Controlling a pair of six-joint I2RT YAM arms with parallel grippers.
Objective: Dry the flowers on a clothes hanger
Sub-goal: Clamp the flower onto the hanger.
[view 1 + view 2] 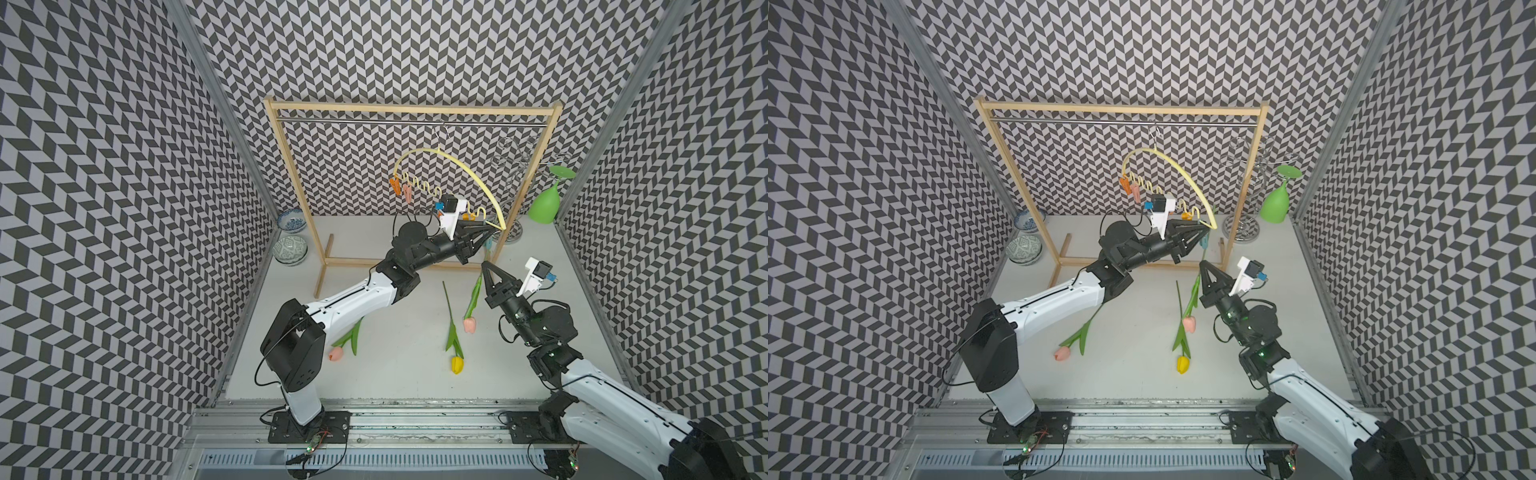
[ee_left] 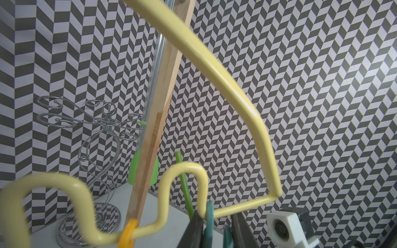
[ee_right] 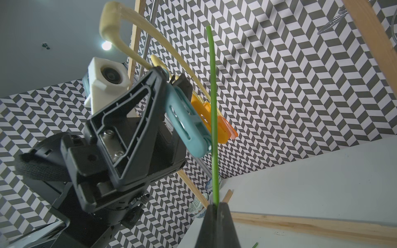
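Pinching the blue clothespin (image 3: 189, 126) on the clothes hanger (image 2: 265, 150), the left pincer (image 1: 494, 227) stands narrow; the right pincer (image 1: 484, 266) clamps 1 pink tulip (image 1: 469, 325) by its stem, just beside that clothespin.

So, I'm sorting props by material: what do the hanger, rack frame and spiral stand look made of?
Hanger: likely plastic, pale yellow, smooth with soft glossy highlights. Rack frame: bare light wood, grain visible. Spiral stand: apparently chromed metal wire, bright mirror-like reflections.
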